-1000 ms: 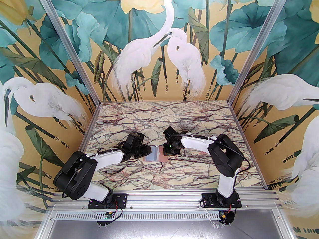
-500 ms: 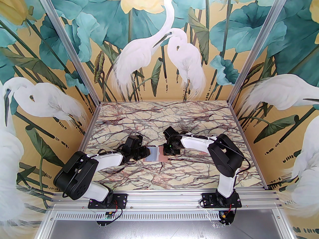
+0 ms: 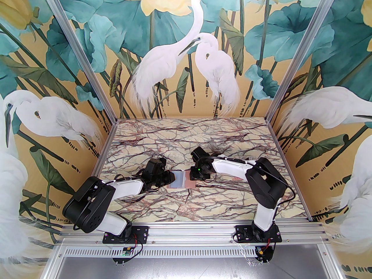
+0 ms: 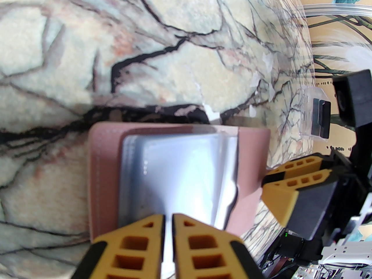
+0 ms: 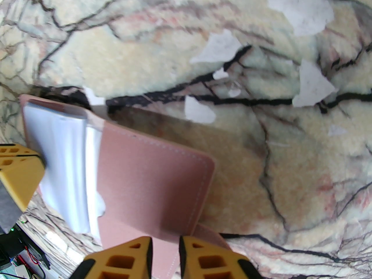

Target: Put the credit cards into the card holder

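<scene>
Left wrist view: open dusty-pink leather-like card holder (image 4: pixel 251 155) lies flat on the marble-pattern tabletop (image 4: pixel 174 68). Left fingers (image 4: pixel 136 243) nearly together, pinching the near edge of its pale grey-blue inner sleeves. Right fingers (image 5: pixel 209 260) slightly apart astride the pink cover edge; grip unclear.

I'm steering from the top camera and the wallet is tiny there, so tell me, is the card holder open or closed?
Observer: Open. In the left wrist view the card holder is spread wide, clear sleeves facing up.
Operator: What's the left gripper doing?
Observer: The left gripper has its jaws nearly together at the sleeves' edge; what's between them, I can't tell.
Operator: And the right?
Observer: In the right wrist view the right gripper straddles the holder's pink edge; pressing or not, I can't tell.
</scene>
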